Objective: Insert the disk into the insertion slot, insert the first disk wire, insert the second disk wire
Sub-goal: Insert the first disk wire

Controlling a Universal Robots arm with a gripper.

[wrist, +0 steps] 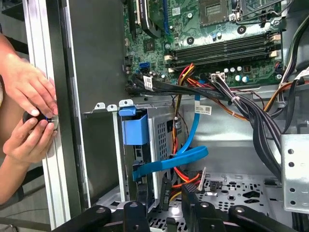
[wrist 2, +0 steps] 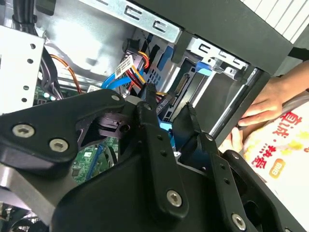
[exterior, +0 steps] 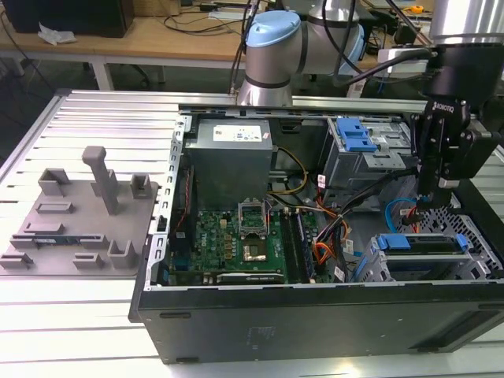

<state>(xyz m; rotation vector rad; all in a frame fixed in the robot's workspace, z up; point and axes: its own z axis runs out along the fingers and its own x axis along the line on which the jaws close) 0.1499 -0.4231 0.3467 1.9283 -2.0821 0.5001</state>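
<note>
Disk (exterior: 420, 243) is already sitting in the insertion slot (exterior: 476, 248) at the near end of the computer case (exterior: 315, 323), on the exterior view's right, with its blue carrier showing at the cage mouth. By my reckoning the first step is done and a wire step is in hand. Gripper (exterior: 429, 201) is hanging low over the far side of the slot, right at the disk's back end. In the first wrist view the gripper (wrist: 165, 193) is straddling a red, yellow and black wire bundle (wrist: 179, 176), with the flat blue cable (wrist: 174, 161) crossing just beside it toward the disk. I cannot tell whether the tool is spread free or pinching a plug, as the wires are hiding the contact. Nor can I tell whether the blue cable is seated yet. A person's hands are holding a small black thing at the table's edge, apart from the tool. Judging: the coming move is calling for a square line-up of plug to port, a straight push, and care not to snag the loose wires crowding that corner.
</note>
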